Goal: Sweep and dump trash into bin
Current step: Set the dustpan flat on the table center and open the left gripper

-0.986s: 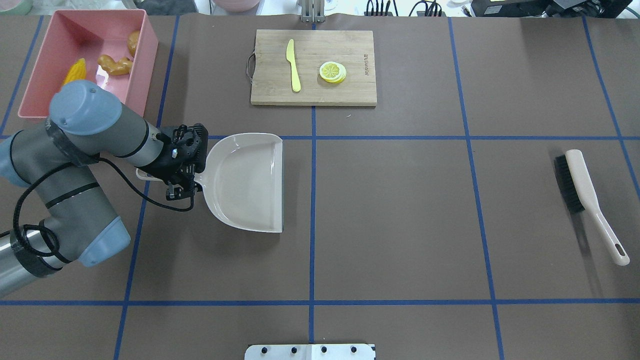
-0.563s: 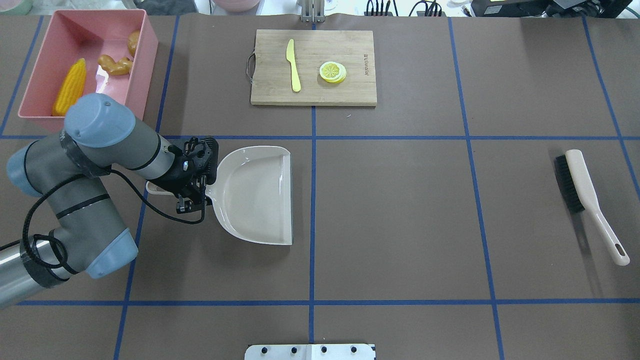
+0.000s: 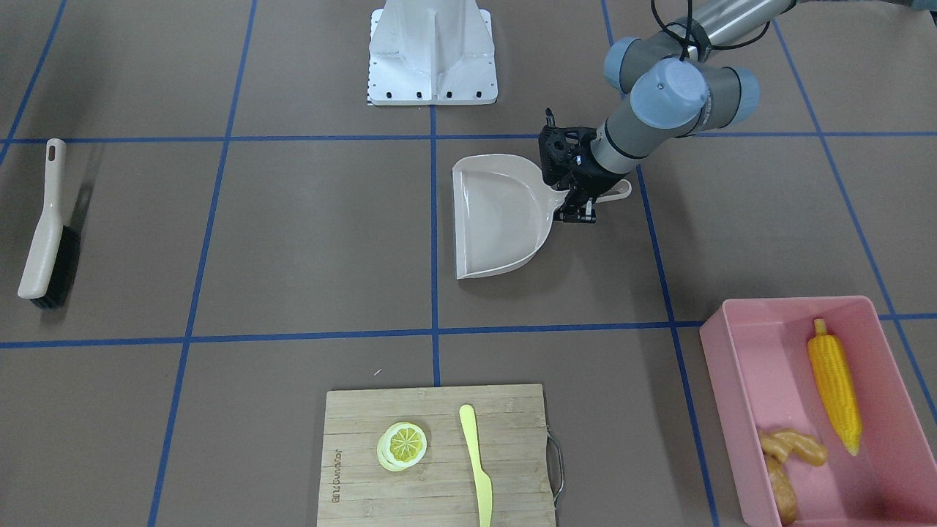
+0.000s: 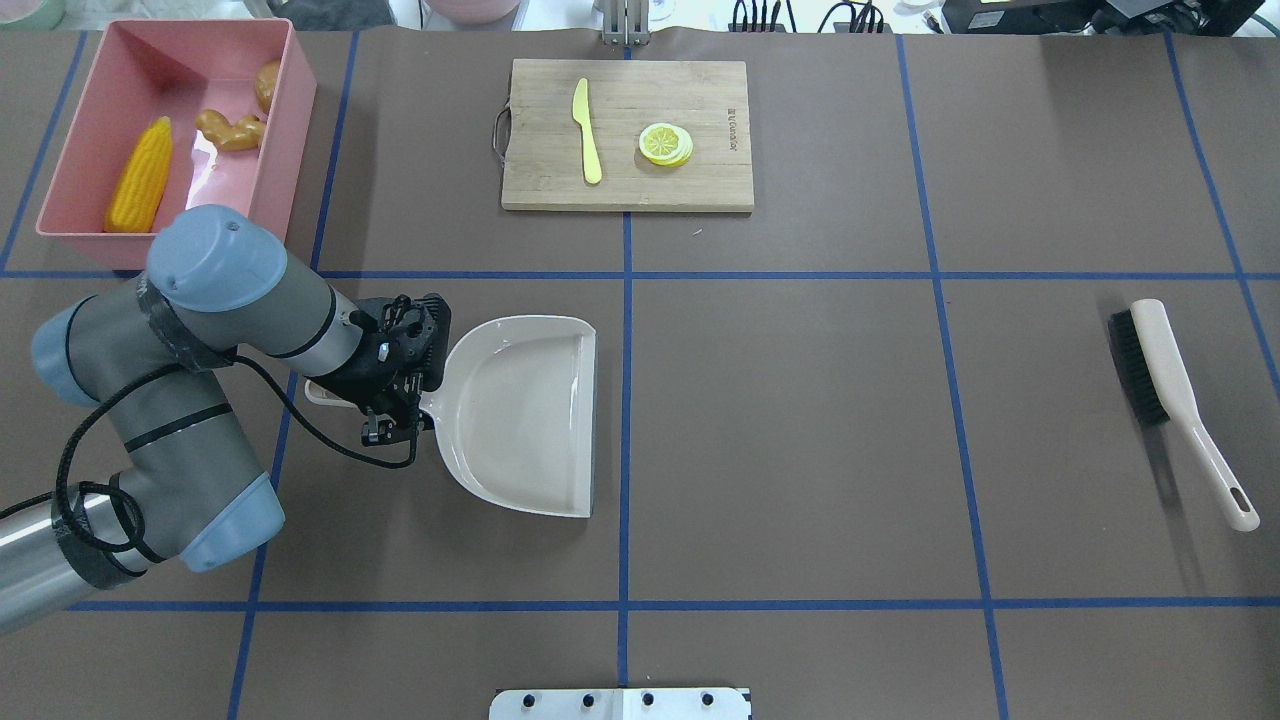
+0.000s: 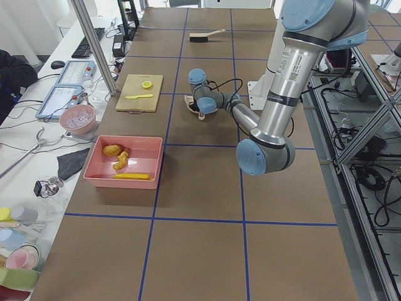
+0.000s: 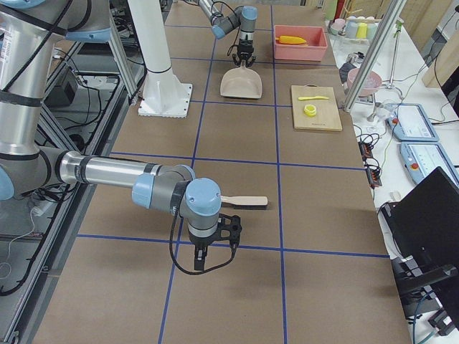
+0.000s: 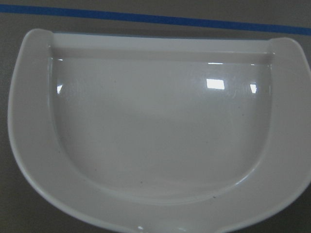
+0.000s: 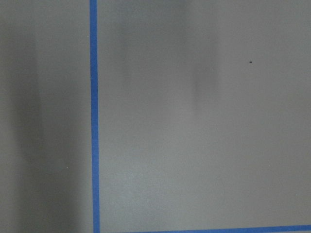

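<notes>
Lately withdrawn from bin (image 4: 285,150) toward surface centre: empty dustpan (image 4: 520,420), handle clamped in left claw (image 4: 398,372). Corn cob (image 4: 138,188), ginger root (image 4: 228,130), potato (image 4: 267,85) inside bin, far-left corner; dumping judged done. Right claw (image 6: 215,240) opening: cannot tell.

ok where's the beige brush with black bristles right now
Overhead view: the beige brush lies flat on the table, far right, well right of the wooden cutting board.

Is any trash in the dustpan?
No, the dustpan is bare inside in the left wrist view; the corn, ginger and potato lie in the bin.
</notes>
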Motion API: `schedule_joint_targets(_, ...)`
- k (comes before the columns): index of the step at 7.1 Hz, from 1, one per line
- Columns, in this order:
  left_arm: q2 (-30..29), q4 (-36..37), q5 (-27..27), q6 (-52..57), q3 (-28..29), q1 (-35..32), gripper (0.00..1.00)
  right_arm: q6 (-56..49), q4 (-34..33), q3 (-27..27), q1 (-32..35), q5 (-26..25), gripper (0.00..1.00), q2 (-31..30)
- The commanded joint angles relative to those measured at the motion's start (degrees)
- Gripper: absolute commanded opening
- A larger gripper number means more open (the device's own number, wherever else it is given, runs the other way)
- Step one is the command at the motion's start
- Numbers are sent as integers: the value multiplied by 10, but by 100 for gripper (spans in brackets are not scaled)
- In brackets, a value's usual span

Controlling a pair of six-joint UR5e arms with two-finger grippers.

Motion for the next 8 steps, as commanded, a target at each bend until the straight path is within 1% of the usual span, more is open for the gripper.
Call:
schedule_joint_targets(1, 2, 0, 5, 24, 2, 0, 0, 0, 2, -1, 1, 0, 100, 0)
schedule_joint_targets(6, 1, -22, 6, 22, 9, 0, 0, 1, 1, -1, 1, 2, 100, 0)
schedule_joint_targets(8, -1, -27, 19, 21, 11, 1, 0, 1, 1, -1, 1, 3, 100, 0)
